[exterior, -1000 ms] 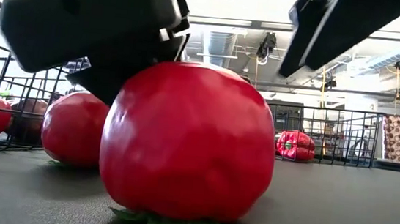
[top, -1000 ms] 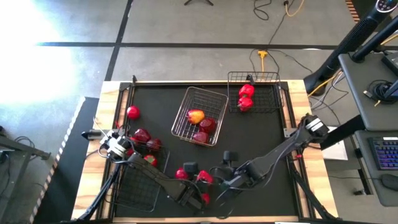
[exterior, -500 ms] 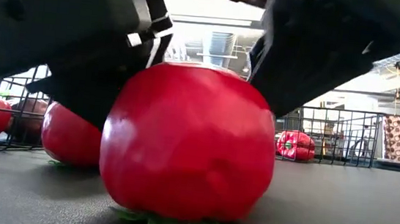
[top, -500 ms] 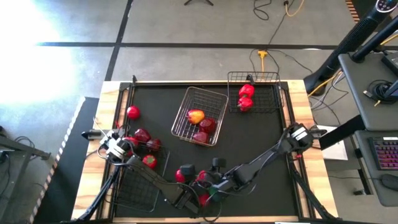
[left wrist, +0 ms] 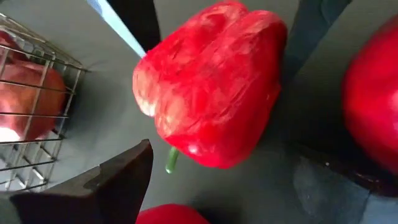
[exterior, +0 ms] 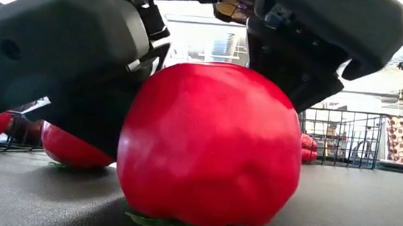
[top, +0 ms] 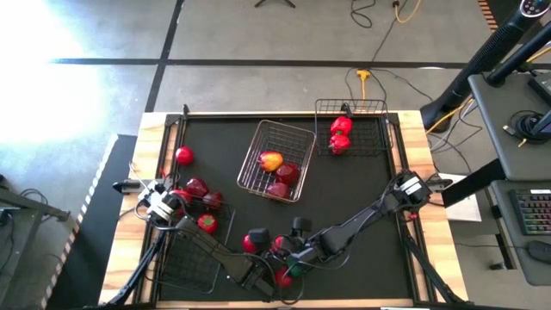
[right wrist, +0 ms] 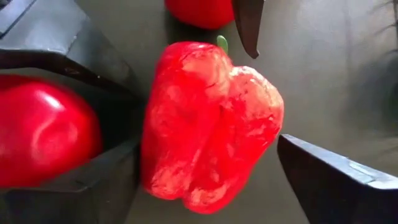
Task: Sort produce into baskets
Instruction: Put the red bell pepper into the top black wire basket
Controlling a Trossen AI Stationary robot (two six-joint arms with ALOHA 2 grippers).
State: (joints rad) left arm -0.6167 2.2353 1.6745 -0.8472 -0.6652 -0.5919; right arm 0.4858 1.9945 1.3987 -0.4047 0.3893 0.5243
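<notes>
Nearest the low camera, a round red tomato (exterior: 209, 147) sat stem-down on the black table (top: 353, 194), both arms' dark housings crowding just above it. Behind it, at the table's near edge, the right gripper (right wrist: 205, 118) stood spread wide around a bright red bell pepper (right wrist: 208, 124), one finger on each side, not closed on it. Beside it, the left gripper (top: 263, 277) hung over the same cluster; whether its fingers were apart could not be told. Left of these stood one black basket (top: 191, 258) with tomatoes along its far rim. Mid-table lay the silvery basket (top: 277, 161) holding apples, one yellow-red. Farthest stood the other black basket (top: 355, 129) with two peppers.
</notes>
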